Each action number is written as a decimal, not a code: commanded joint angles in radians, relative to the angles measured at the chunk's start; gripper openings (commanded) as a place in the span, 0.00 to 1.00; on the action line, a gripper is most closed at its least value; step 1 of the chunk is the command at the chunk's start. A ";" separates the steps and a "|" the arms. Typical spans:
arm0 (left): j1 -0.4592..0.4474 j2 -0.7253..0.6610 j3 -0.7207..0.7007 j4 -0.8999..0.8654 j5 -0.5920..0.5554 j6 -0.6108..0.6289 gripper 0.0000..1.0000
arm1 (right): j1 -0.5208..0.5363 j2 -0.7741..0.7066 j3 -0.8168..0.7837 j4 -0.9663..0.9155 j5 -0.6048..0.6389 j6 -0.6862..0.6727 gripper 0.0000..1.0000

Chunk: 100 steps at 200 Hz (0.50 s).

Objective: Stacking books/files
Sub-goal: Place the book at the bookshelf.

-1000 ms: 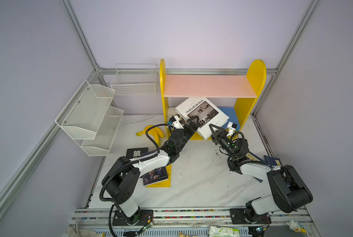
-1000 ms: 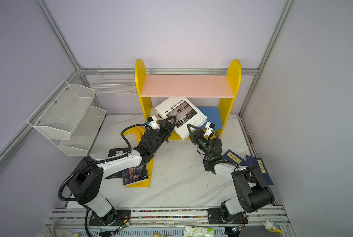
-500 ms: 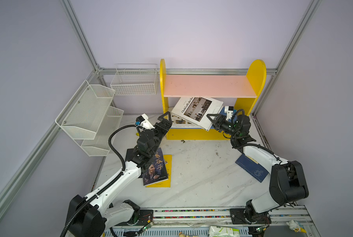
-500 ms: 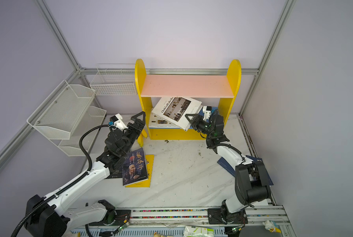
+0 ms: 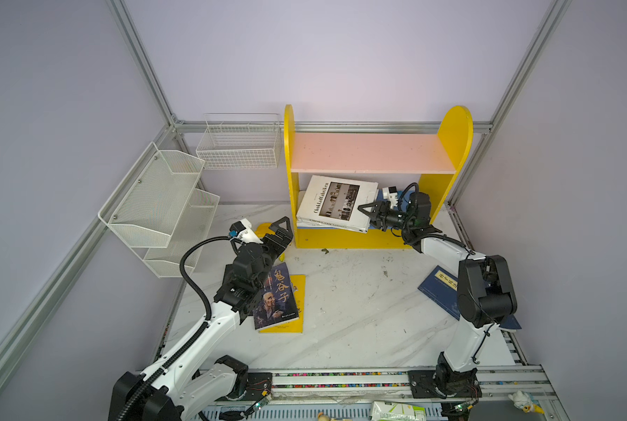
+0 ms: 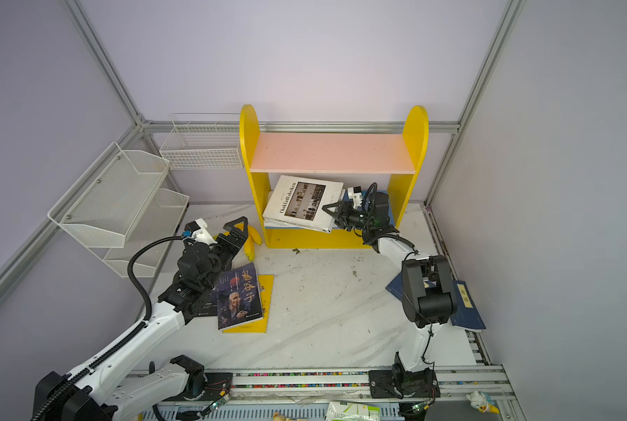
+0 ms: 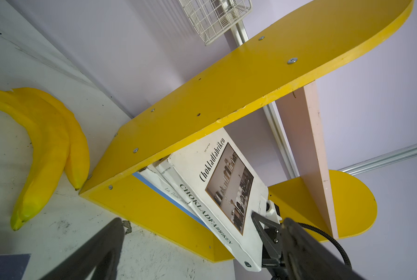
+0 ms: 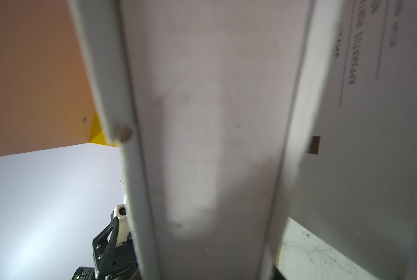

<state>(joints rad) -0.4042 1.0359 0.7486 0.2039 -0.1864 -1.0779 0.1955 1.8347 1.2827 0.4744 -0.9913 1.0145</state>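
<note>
The large white photo-cover book lies tilted in the yellow shelf's lower bay, on top of another white book. My right gripper is shut on its right edge, and that edge fills the right wrist view. My left gripper hangs open and holds nothing, left of the shelf front. On the table the dark old-man portrait book rests on a yellow book. Navy books lie beside the right arm.
Yellow bananas lie by the shelf's left panel, under the left gripper. The shelf has a pink top board. White wire baskets hang on the back and left walls. A black book lies under the left arm.
The left gripper let go of the white book, opened wide and drew back to the left. The right gripper carried the book into the lower shelf, where it now lies flatter.
</note>
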 commanded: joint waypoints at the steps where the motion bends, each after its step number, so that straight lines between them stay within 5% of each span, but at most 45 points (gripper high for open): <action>1: 0.019 0.044 -0.003 0.068 0.113 0.043 1.00 | -0.008 -0.011 0.018 0.026 -0.059 -0.013 0.40; 48: 0.048 0.200 0.055 0.209 0.343 0.027 0.99 | -0.026 -0.040 0.002 0.035 -0.099 0.005 0.42; 100: 0.051 0.308 0.070 0.371 0.397 -0.005 1.00 | -0.027 -0.060 -0.061 0.170 -0.137 0.117 0.42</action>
<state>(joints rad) -0.3599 1.3193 0.7498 0.4141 0.1509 -1.0721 0.1726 1.8256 1.2575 0.5060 -1.0740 1.0466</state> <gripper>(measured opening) 0.996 0.418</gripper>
